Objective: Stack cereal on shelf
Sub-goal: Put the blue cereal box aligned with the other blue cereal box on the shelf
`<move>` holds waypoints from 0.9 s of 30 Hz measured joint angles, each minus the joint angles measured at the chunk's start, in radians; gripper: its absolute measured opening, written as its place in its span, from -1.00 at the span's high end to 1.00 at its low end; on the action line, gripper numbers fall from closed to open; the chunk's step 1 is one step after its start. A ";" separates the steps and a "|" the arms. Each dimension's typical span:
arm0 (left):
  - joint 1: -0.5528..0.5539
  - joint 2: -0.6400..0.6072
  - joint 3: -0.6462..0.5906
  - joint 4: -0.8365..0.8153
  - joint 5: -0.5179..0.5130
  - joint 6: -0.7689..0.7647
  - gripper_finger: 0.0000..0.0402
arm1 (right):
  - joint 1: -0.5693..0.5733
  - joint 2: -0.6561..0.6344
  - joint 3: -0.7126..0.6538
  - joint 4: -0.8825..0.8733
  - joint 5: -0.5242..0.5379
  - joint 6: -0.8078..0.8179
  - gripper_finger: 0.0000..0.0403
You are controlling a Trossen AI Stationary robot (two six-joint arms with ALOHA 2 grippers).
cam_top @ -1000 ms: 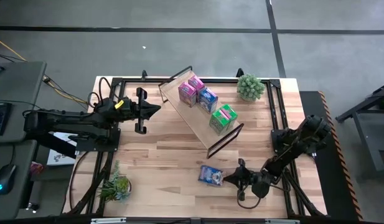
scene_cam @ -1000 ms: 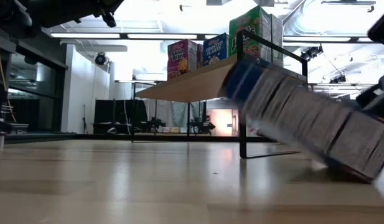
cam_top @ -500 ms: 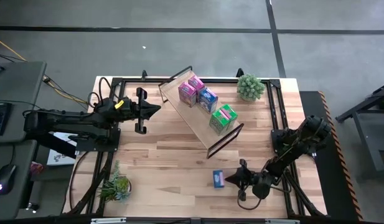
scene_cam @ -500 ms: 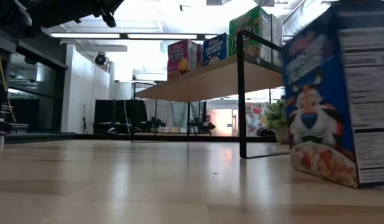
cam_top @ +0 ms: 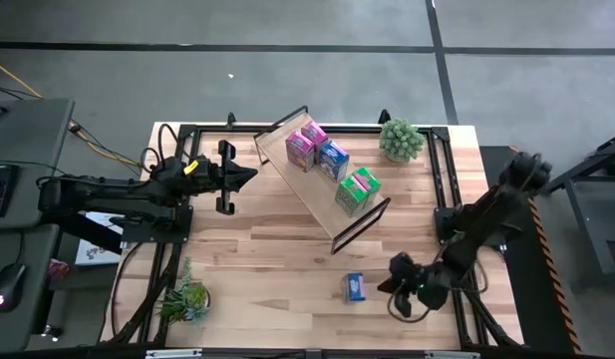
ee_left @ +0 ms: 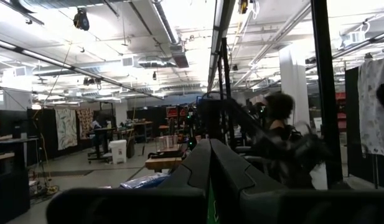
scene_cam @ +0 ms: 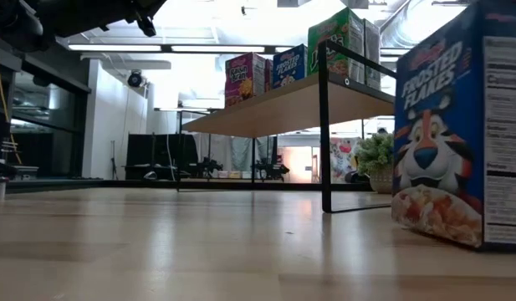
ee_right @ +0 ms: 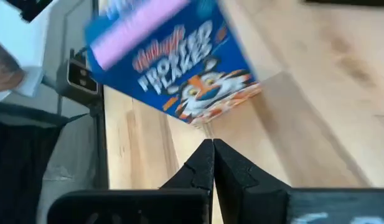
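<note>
Blue cereal box (cam_top: 354,287) stands upright on the table (cam_top: 267,249), apart from the right gripper (cam_top: 399,289).

The right gripper sits low near the table's front right edge, just beside the box and not touching it, its fingers (ee_right: 211,163) pressed together on nothing. The shelf (cam_top: 322,179) lies diagonally across the table's middle (well apart from the blue box) and carries five more boxes (cam_top: 332,160), pink, blue and green. The left gripper (cam_top: 249,176) waits near the shelf's left end, fingers (ee_left: 207,168) closed and empty.

Grey floor (cam_top: 287,80) (bright ceiling lights (scene_cam: 199,46))
</note>
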 joint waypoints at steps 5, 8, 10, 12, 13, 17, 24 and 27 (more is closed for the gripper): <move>0.000 0.000 0.000 0.000 0.000 0.000 1.00 | 0.000 -0.133 0.215 -0.310 0.152 -0.117 1.00; 0.000 0.000 0.000 0.001 0.000 0.000 1.00 | -0.005 -0.106 0.376 -0.331 0.279 -0.365 1.00; 0.000 0.000 0.000 0.000 0.000 0.000 1.00 | -0.022 -0.058 0.476 -0.344 0.335 -0.500 1.00; 0.000 0.000 0.000 0.000 0.000 0.000 1.00 | -0.046 0.002 0.572 -0.407 0.383 -0.568 1.00; 0.000 0.000 0.000 0.001 0.000 0.000 1.00 | -0.060 0.030 0.617 -0.446 0.414 -0.574 1.00; 0.000 0.000 0.000 0.000 0.000 0.000 1.00 | -0.123 0.122 0.782 -0.617 0.436 -0.549 1.00; 0.000 0.000 0.000 0.000 0.000 0.000 1.00 | -0.245 0.209 1.013 -0.859 0.246 -0.334 0.90; 0.000 0.000 0.000 0.000 0.000 0.000 1.00 | -0.281 0.248 1.107 -1.017 0.153 -0.199 0.66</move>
